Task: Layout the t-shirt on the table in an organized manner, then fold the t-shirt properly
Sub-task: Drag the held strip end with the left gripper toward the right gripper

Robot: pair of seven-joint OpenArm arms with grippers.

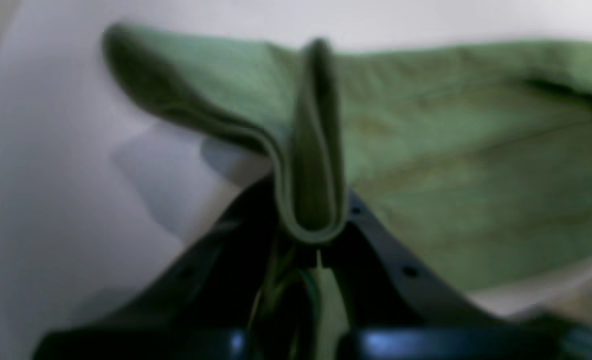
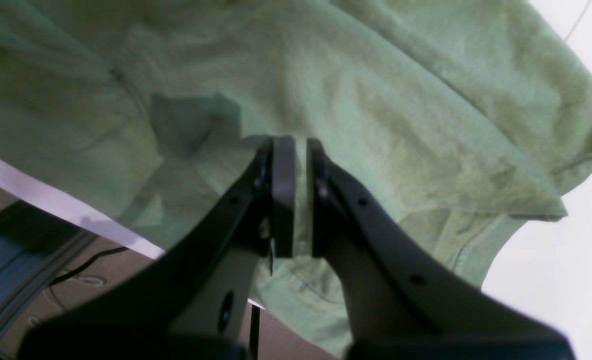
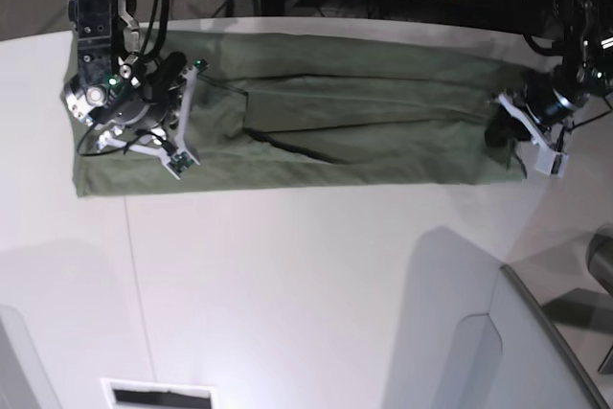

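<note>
While the t-shirt [image 3: 316, 112] lies as a long, narrow band along the far edge of the table [image 3: 287, 284], already folded lengthwise into several layers, we have a gripper at each end of it. Our left gripper [image 1: 316, 235] is clenched on a pinched-up ridge of hem at the band's end by the table's right edge, as the base view shows it; in the left wrist view the doubled cloth stands up out of the jaws in a soft loop. Our right gripper [image 2: 296, 200] sits above the cloth near the far left corner, jaws drawn nearly together with only a thin slot between them. No fabric shows in that slot, so we judge it clenched on nothing.

We expect this shirt to handle as light, limp cotton: it will sag, drape and slide on the smooth top, and layers can slip apart if only the upper one is caught. Taking hold at the hem or a folded edge, through all layers, looks safest to us. For the crosswise fold we would want matching grips on both corners of one end, so the band travels flat instead of twisting. A single pinch may drag the end into a bunch.
</note>
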